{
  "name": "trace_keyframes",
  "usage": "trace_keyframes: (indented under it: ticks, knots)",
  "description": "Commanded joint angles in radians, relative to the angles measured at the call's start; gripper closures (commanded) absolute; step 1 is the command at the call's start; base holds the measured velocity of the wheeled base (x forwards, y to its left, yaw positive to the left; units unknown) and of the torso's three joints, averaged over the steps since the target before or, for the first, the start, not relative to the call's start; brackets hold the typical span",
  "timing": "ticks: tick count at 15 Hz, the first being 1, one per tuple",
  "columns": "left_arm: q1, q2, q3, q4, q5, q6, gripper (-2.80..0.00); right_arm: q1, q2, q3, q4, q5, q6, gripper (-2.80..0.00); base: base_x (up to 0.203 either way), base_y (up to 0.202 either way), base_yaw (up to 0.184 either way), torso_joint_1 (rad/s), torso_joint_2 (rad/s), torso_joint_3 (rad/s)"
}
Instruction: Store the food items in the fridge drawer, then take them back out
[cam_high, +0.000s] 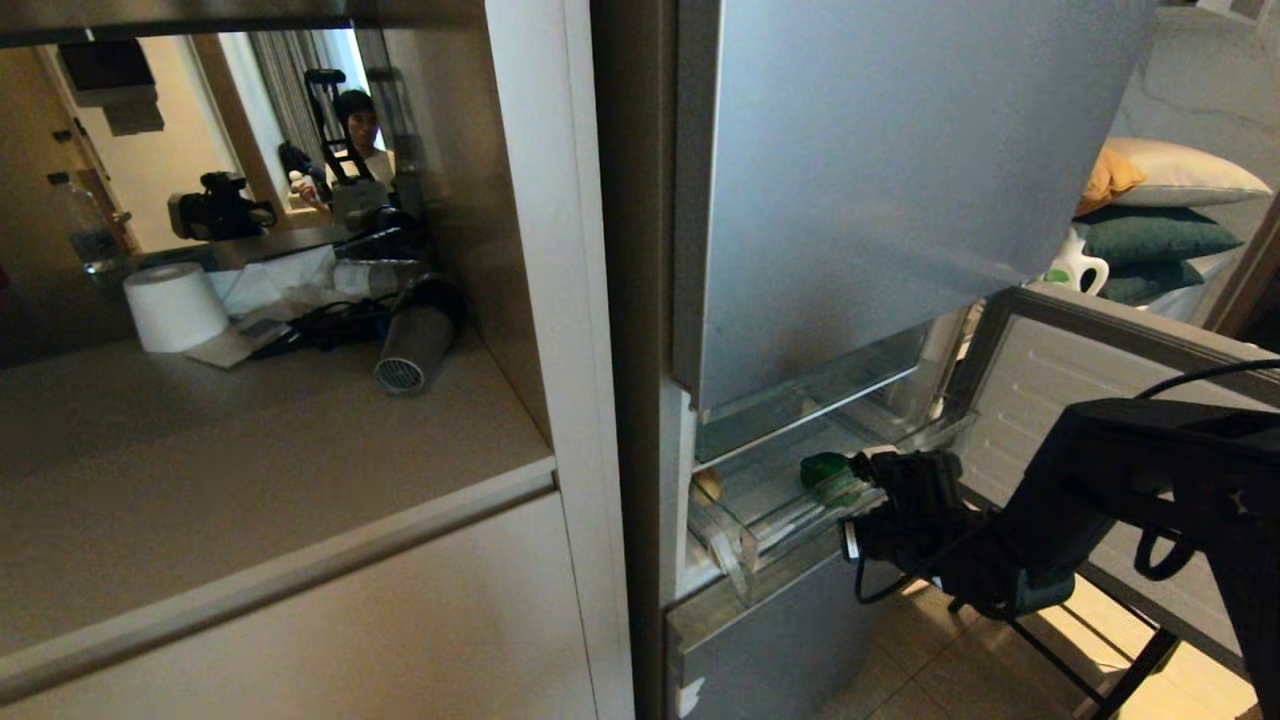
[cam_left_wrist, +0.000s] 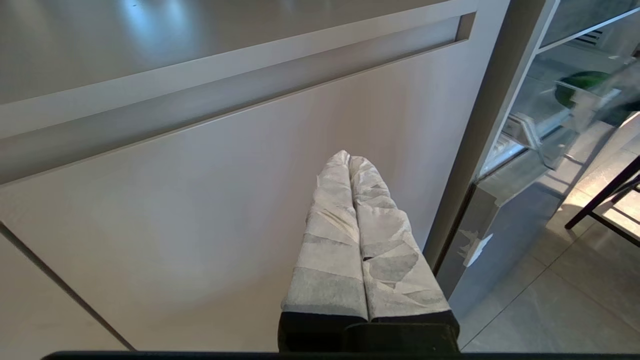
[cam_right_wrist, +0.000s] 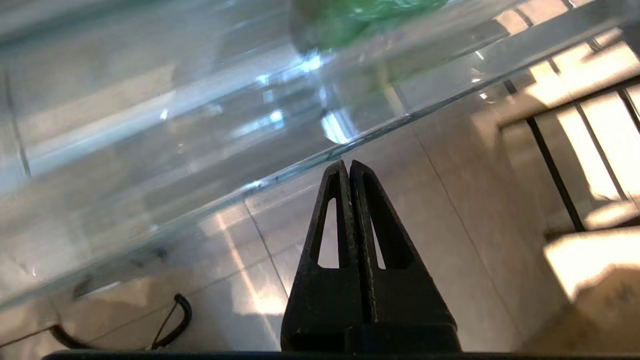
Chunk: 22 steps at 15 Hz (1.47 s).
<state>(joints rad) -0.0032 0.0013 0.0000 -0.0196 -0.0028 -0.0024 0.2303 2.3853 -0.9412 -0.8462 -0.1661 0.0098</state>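
A beige counter (cam_high: 250, 440) fills the left, with a mirror (cam_high: 200, 140) behind it. On the counter sit a paper roll (cam_high: 172, 306), a hair dryer (cam_high: 415, 345) and cables. The tall silver fridge door (cam_high: 880, 180) stands at centre. Far right, cushions (cam_high: 1150, 235) are stacked. Sunlight falls on the tiled floor (cam_high: 950, 660).

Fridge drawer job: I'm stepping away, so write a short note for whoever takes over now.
Right gripper: shut, empty, at the clear front edge of the fridge drawer.
Left gripper: shut, empty, parked by the cabinet door.
Things: green pepper and potato both lie in the drawer, which is pulled out.
Done: food stored.
Left: which step comes next cannot be told; the food has yet to come back out.
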Motion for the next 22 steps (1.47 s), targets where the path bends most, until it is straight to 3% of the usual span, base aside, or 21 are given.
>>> trace_keyframes:
  ticks: [1,10,14,17,22]
  knots:
    - [0.000,0.000,0.011,0.000,0.000,-0.001,0.00,-0.003,0.046,-0.048,-0.007,0.015,-0.007,0.00,0.000,0.000,0.000,0.000,0.00,0.000]
    - [0.000,0.000,0.011,0.000,0.000,-0.001,0.00,-0.012,0.171,-0.232,-0.112,0.123,-0.073,0.00,0.000,0.000,0.000,0.000,0.00,0.000]
    - [0.000,0.000,0.011,0.000,0.000,-0.001,0.00,-0.014,0.144,-0.220,-0.116,0.140,-0.071,0.00,0.000,0.000,0.000,0.000,0.00,0.000]
    - [0.000,0.000,0.011,0.000,0.000,-0.001,0.00,-0.006,0.019,-0.037,-0.168,0.147,-0.070,0.00,0.000,0.000,0.000,0.000,0.00,0.000]
    - [0.000,0.000,0.009,0.000,0.000,-0.001,0.00,0.017,-0.384,0.443,-0.313,0.150,-0.076,0.00,0.000,0.000,0.000,0.000,0.00,0.000]
